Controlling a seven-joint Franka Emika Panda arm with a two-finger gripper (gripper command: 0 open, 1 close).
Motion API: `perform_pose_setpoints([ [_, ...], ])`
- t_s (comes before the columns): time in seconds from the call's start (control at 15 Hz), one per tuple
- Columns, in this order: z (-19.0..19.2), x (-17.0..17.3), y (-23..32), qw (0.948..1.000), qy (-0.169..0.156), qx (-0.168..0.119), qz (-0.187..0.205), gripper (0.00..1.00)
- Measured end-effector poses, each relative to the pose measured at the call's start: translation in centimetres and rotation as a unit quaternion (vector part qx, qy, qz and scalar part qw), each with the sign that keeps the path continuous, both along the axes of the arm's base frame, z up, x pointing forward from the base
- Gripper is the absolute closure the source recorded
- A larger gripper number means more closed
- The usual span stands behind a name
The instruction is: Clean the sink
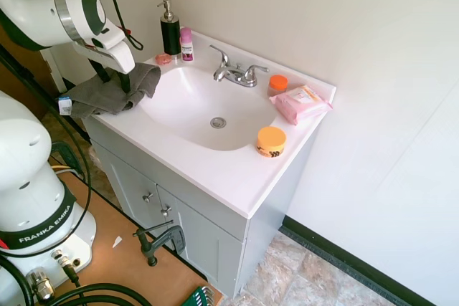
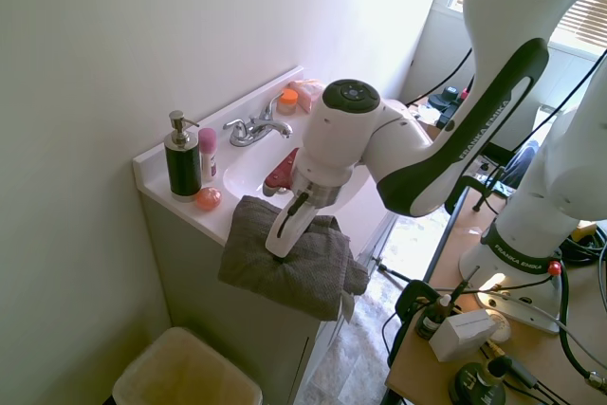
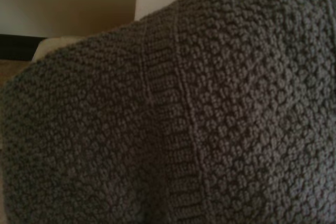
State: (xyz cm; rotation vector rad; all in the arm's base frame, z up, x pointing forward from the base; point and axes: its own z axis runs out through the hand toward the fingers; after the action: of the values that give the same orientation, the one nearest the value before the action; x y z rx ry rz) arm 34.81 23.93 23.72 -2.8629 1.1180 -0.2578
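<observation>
One gray towel [image 1: 115,91] is hanging over the vanity's corner at the left of the first exterior frame, and we are seeing the gripper [image 1: 120,84] pressing down into it; whether its fingers are pinching the cloth we cannot tell. The sink [image 1: 188,105] is sitting at frame centre, just right of the towel. Behind it the faucet [image 1: 237,73] is standing. A black soap dispenser [image 1: 170,30] is standing at the upper left.
</observation>
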Motion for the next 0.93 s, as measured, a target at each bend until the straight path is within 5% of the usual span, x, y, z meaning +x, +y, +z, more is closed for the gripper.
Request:
perform_pose_setpoints([
  [0.93,0.7,3.7,-3.6,0.9961,0.047,0.033,-0.067,1.00],
])
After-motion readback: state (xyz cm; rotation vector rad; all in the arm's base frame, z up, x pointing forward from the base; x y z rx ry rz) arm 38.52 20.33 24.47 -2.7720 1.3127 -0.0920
